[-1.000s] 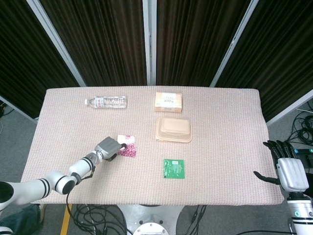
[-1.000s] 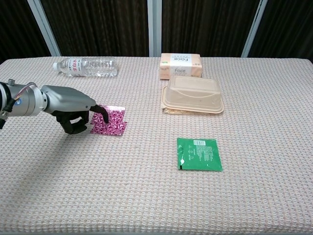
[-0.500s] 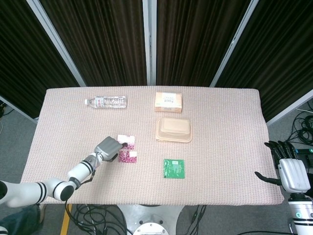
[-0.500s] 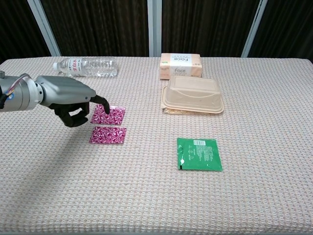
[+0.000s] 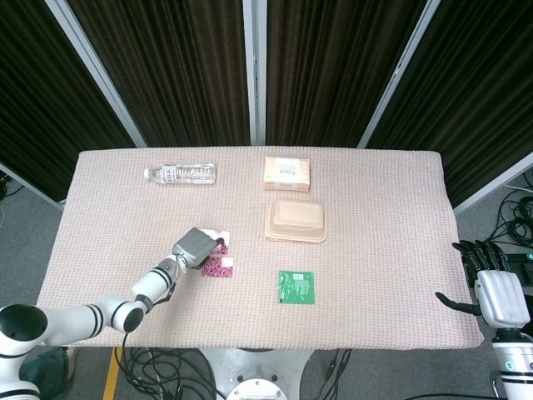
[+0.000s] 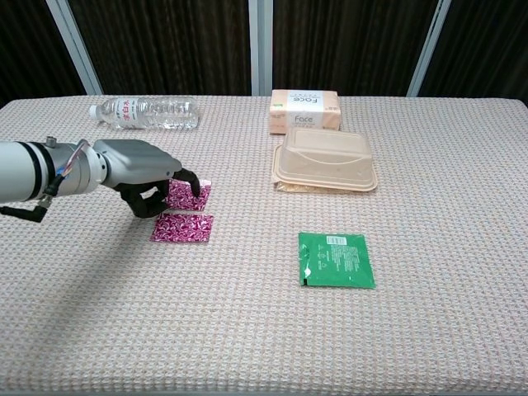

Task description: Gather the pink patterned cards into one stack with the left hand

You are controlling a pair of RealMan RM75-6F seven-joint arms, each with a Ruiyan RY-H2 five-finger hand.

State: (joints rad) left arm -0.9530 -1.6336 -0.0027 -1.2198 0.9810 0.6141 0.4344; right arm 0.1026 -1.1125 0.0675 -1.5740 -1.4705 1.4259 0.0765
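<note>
Left hand (image 6: 148, 177): smooth grey metallic shell over the back, black fingers (image 6: 191, 183) beneath. Thin red and pale wires at the wrist, then a white cylindrical forearm (image 5: 79, 317) ringed with black bands, swelling into a rounded white elbow. Right hand (image 5: 493, 293): pale grey-white plate across the back, black fingers, white wrist below.

The left hand (image 6: 148, 175) reaches in from the left, fingers curled down onto the far pink patterned card (image 6: 191, 196), covering its left part. A second pink card (image 6: 182, 228) lies flat just in front of it, apart. On the woven tablecloth (image 6: 247, 330) sit a water bottle (image 6: 144, 112), a tissue pack (image 6: 304, 111), a beige lidded container (image 6: 325, 159) and a green packet (image 6: 335, 259)
</note>
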